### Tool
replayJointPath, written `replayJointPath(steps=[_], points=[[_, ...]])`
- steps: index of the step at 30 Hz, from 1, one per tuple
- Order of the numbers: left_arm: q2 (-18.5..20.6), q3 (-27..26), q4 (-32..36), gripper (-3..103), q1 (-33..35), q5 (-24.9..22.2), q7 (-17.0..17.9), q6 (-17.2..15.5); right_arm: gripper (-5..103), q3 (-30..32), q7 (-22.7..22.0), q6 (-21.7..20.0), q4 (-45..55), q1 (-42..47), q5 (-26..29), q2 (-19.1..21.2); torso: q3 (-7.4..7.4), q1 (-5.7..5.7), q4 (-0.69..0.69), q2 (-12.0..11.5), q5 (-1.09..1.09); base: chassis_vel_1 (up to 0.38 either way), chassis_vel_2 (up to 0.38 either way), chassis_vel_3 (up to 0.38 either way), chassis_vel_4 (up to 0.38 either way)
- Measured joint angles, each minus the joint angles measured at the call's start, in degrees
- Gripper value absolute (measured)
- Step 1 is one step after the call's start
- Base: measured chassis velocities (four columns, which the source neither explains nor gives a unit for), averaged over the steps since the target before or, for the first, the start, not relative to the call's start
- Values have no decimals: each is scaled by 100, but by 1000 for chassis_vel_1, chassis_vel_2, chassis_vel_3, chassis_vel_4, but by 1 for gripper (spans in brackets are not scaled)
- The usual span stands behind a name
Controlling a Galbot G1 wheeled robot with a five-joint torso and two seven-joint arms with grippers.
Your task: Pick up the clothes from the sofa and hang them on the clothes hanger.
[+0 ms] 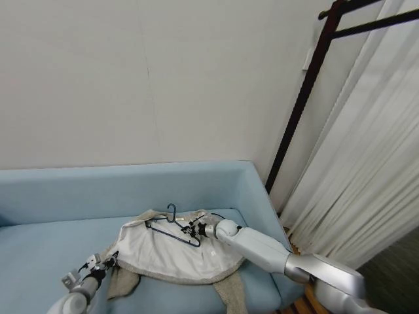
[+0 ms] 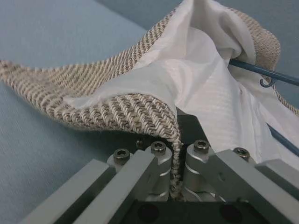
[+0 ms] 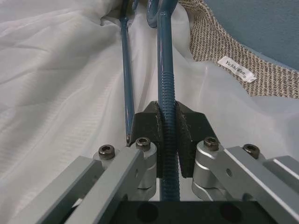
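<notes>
There is one garment (image 1: 171, 256) here, a beige knitted piece with a white lining, spread flat on the seat of the one pale blue sofa (image 1: 59, 196) at lower centre of the head view. One dark blue hanger (image 1: 171, 227) lies on its upper part, the hook pointing towards the sofa's backrest. One dark clothes rack (image 1: 302, 98) stands at upper right, beside a white curtain (image 1: 366, 170).

Two arms are at work. The left end effector (image 1: 109, 261), at lower left, is closed tight on the garment's woven edge; its wrist view shows the hem pinched between the fingers, with the cloth rising away from them in a fold. The right end effector (image 1: 194, 229), low and just left of centre, is clamped on the hanger's ribbed right shoulder, with its black pads (image 3: 147, 122) pressed against either side. A small white label (image 3: 237, 68) shows on the knit near the hook.
</notes>
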State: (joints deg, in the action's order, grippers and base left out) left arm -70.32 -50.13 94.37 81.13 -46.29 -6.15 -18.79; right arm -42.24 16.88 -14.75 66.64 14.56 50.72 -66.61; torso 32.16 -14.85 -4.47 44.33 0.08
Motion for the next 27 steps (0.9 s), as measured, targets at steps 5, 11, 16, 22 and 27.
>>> replayJointPath(steps=[5, 11, 16, 22, 27], points=[[87, 63, 135, 1, 370, 1341, -616, 753, 8, 18, 9, -3, 23, 0, -3, 18, 0, 0, 1, 0, 0, 0, 0, 0, 0], [103, 20, 256, 1, 976, 3117, -1270, 1851, 8, 33, 48, -3, 64, 18, -7, 49, 0, 0, 1, 0, 0, 0, 0, 0, 0], [53, -119, 317, 1, 1273, 4033, -1496, 2544, 8, 60, 102, -3, 65, 24, -10, 80, 0, 0, 2, 0, 0, 0, 0, 0, 0], [52, -350, 524, 1, 1544, 5698, -2018, 3991, 8, 116, 185, 6, 37, 48, -23, 112, 0, 0, 1, 0, 0, 0, 0, 0, 0], [32, -336, 882, 1, 1704, 6657, -2352, 4569, 8, 148, 208, -6, 44, 56, -27, 113, 0, 0, 1, 0, 1, 0, 0, 0, 0]])
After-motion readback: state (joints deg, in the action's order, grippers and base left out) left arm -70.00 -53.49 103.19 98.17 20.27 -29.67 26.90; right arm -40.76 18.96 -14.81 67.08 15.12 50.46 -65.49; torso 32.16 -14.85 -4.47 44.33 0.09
